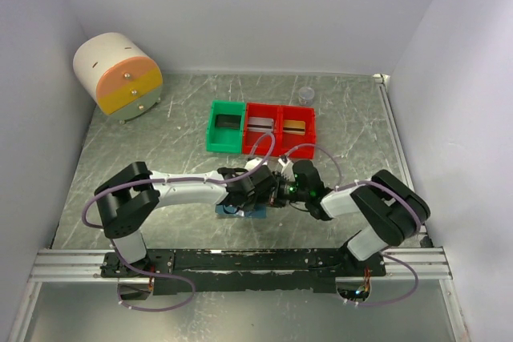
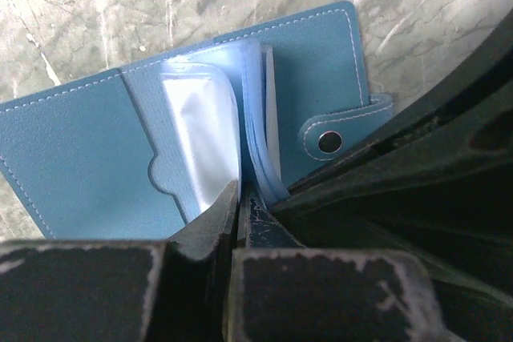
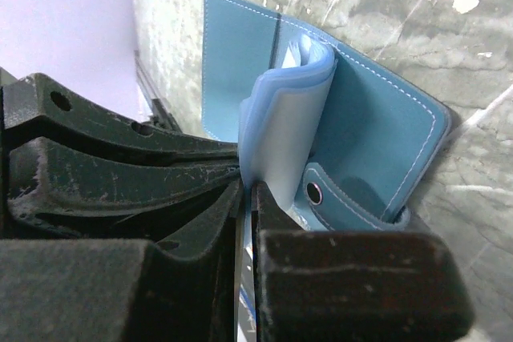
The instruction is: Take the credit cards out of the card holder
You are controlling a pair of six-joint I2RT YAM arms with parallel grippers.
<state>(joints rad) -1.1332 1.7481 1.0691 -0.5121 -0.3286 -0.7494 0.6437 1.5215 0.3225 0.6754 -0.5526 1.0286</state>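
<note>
From above, you see only a blue sliver of the card holder [image 1: 240,211] beneath the meeting arms, near the table's front edge. Your wrist views reveal it lying open, long axis across the table, snap tab [image 2: 329,142] at one end. The left gripper [image 2: 240,199] and right gripper [image 3: 246,191] are each pressed together on its clear sleeves [image 2: 200,134]. The table [image 1: 120,142] is marbled grey and the walls [image 1: 256,14] white.

Green bin [image 1: 224,145] sits touching two red bins [image 1: 280,146].
</note>
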